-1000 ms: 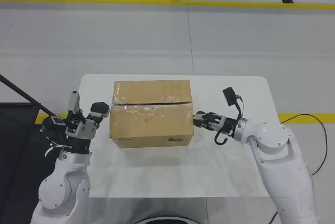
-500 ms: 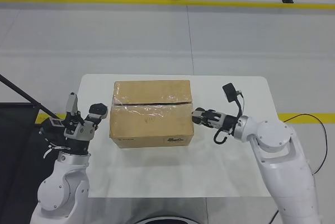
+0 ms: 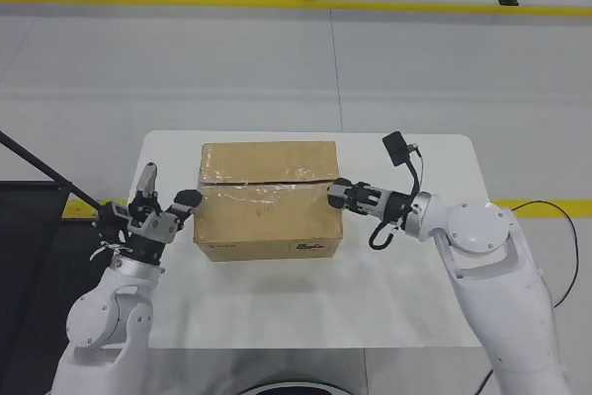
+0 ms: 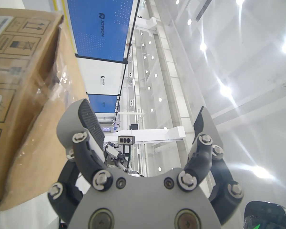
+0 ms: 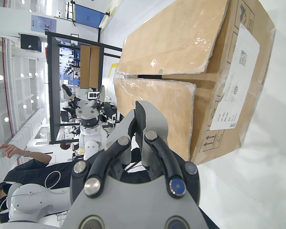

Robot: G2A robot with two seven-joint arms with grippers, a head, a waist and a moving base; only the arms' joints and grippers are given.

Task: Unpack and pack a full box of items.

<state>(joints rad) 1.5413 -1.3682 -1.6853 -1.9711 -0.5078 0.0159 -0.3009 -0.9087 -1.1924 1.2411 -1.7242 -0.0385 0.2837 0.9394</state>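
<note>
A brown cardboard box (image 3: 268, 197) stands in the middle of the white table, its two top flaps down and covered in clear tape, with a narrow slit along the seam (image 5: 150, 75). My left gripper (image 3: 189, 200) is right beside the box's left end; in its wrist view it (image 4: 145, 117) stands open with nothing between the fingers, and the box's side (image 4: 26, 84) is close by. My right gripper (image 3: 337, 194) is at the box's right end near the seam, level with the top edge. Its fingers (image 5: 139, 110) are shut together over the near flap (image 5: 157, 110).
The white table (image 3: 404, 296) has bare room in front of the box and on both sides. A black frame with dark cloth (image 3: 19, 227) stands off the table's left edge. A cable (image 3: 562, 212) trails on the floor at the right.
My left gripper has swung in toward the box's left end. My right gripper has moved up and left, from beside the box's right side to its top edge at the seam.
</note>
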